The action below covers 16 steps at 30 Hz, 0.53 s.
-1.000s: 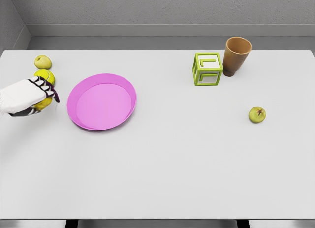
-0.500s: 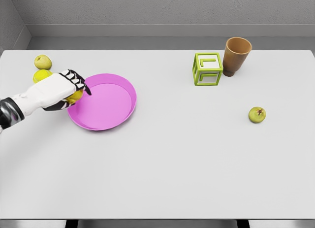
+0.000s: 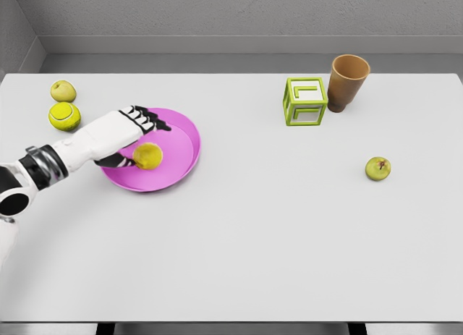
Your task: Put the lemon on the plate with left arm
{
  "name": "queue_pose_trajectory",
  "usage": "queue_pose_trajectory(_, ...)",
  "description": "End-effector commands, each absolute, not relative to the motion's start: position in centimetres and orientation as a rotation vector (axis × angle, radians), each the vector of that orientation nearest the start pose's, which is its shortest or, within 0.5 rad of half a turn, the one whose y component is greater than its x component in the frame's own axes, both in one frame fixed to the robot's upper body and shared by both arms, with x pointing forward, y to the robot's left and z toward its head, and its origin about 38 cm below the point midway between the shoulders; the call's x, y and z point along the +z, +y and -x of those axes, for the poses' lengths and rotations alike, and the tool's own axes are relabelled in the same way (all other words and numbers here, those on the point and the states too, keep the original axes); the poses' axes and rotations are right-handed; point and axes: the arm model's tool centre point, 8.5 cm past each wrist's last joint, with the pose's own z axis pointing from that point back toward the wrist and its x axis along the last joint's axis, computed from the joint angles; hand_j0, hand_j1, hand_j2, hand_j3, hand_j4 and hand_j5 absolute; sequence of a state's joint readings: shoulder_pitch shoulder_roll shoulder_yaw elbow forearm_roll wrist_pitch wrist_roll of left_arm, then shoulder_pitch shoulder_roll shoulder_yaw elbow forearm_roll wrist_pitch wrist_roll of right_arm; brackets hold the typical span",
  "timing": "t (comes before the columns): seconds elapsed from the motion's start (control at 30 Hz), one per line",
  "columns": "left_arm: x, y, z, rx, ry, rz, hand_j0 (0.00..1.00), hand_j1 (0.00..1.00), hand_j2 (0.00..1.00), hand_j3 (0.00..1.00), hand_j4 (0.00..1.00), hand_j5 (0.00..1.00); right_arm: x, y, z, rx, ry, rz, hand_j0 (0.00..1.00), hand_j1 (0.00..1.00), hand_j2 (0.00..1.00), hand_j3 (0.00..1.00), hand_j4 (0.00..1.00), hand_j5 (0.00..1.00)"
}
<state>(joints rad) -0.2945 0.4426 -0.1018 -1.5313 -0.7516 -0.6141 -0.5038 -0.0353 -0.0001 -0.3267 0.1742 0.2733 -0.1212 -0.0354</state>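
Lemon, a dull yellow rounded fruit, sat at about the middle of the glossy pink round plate, just beside the left hand, whose dark-tipped fingers were stretched out flat and loose, gripping nothing. On the smooth white table lay a fuzzy tennis ball, two small apples, a hollow green cube and a tapered brown cup.

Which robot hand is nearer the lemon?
Left. The left robot hand is over the plate with the lemon at its fingers, not held. The right is out of view.
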Motion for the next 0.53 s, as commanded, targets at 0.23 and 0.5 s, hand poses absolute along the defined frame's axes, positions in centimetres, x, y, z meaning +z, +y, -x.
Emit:
queue_pose_trajectory(0.23,19.5,34.9,-40.7,-1.721,-1.515,-0.711,1.0,1.0,1.0,1.0,1.0,1.0,-25.7,-25.6,2.2,-0.056,0.008,0.074,1.0,1.0,1.0,1.0,1.0,1.0)
queue_pose_trajectory(0.5,20.5,39.6,-38.7,-1.579,-1.532,-0.727,1.0,1.0,1.0,1.0,1.0,1.0,-25.7,-25.5,2.2,-0.056,0.009,0.073,1.0,1.0,1.0,1.0,1.0,1.0)
